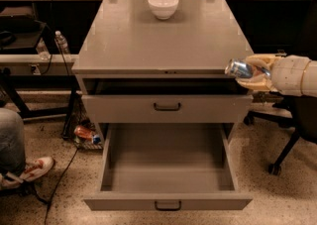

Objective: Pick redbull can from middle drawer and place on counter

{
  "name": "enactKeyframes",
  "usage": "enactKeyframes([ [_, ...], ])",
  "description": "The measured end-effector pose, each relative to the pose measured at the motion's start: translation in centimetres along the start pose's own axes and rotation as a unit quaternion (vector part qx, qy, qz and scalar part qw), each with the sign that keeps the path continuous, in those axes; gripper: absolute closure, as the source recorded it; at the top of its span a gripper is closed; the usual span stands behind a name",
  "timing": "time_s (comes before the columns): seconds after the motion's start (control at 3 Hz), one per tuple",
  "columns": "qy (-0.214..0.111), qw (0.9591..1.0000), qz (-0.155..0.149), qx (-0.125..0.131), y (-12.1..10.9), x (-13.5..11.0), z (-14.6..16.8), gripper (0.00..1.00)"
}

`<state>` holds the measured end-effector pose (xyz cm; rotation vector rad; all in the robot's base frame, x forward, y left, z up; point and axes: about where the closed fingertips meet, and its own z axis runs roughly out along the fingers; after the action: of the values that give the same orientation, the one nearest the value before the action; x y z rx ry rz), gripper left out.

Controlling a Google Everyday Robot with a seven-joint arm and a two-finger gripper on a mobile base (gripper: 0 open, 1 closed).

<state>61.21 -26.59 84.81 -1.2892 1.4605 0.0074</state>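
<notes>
The counter (198, 45) fills the upper centre of the frame. Below it, the middle drawer (167, 202) stands pulled out at lower centre, under the other drawer front (119, 109). At the right edge, level with the counter's front corner, the gripper (247, 73) pinches the redbull can (237, 68), which lies tilted sideways just beside that corner. A white bowl (163, 6) sits at upper centre.

The redbull can (237, 68), slim and silver-blue, lies on its side, clamped in the gripper (252, 72) just off the front right corner of the bench (163, 45), about level with its flat grey top. Below, the middle drawer (168, 169) stands pulled fully out, its grey interior bare.
</notes>
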Motion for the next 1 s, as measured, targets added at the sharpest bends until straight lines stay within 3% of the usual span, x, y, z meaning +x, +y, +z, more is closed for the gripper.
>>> enactKeyframes([
  [0.33,0.0,1.0,0.0,0.0,0.0,0.0,0.0,1.0],
  [1.0,-0.003,0.9989,0.042,-0.021,-3.7,-0.8,2.1,1.0],
])
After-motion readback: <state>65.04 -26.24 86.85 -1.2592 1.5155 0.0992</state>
